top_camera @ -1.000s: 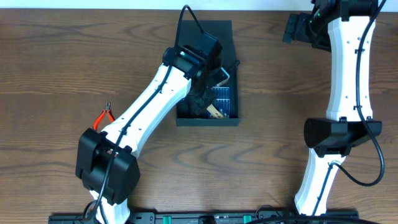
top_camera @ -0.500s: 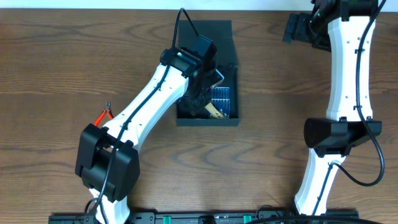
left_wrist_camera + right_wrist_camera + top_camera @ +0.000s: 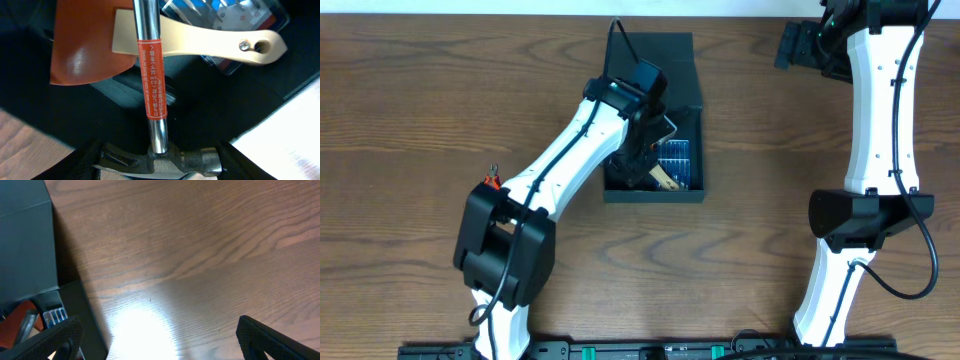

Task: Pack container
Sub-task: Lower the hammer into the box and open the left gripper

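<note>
The container (image 3: 680, 60), a dark square box with its flap lid open toward the far side, stands at the table's middle back. My left gripper (image 3: 642, 152) reaches down into it and is shut on the head of a hammer (image 3: 160, 161). The chrome shaft, with an orange label (image 3: 151, 75), points away into the box. Under the shaft lie an orange-brown piece (image 3: 85, 45), a cream handle (image 3: 215, 45) and a blue drill-bit case (image 3: 678, 158). My right gripper (image 3: 798, 45) hovers open over bare wood at the back right, right of the container's wall (image 3: 87, 322).
Orange-handled pliers (image 3: 490, 182) lie on the table at the left, mostly hidden under my left arm. The right arm's column stands at the right side. Wood tabletop (image 3: 200, 255) stretches between the container and the right gripper.
The left arm's elbow has swung a little to the right, covering more of the pliers. The gripper stays in the container with the hammer. The right arm has not moved.
</note>
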Controlling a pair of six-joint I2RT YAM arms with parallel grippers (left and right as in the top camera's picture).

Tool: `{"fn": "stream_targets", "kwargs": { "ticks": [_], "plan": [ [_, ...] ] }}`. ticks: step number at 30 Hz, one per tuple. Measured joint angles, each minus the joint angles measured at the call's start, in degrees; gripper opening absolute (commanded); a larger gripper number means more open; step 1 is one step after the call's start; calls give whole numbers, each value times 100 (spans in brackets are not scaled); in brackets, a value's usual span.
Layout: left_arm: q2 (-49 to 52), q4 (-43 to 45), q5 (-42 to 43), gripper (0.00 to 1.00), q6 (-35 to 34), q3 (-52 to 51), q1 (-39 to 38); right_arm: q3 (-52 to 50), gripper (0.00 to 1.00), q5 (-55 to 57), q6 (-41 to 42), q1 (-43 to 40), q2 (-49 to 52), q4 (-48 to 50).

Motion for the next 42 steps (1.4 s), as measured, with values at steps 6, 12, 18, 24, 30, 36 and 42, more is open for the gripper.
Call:
{"fn": "stream_targets", "kwargs": {
  "ticks": [6,12,18,24,30,36,42],
  "plan": [
    [186,17,2,58,0,0,0,0,99,0,0,0,0,0],
    [365,20,0,58,0,0,0,0,99,0,0,0,0,-2],
    [426,87,0,58,0,0,0,0,99,0,0,0,0,-2],
    [426,205,0,59,0,0,0,0,99,0,0,0,0,-2],
    [426,225,0,72,0,0,0,0,99,0,0,0,0,0],
    [426,225,2,78,15,0,0,0,99,0,0,0,0,0],
    [426,227,2,78,15,0,0,0,99,0,0,0,0,-2]
  ]
}}
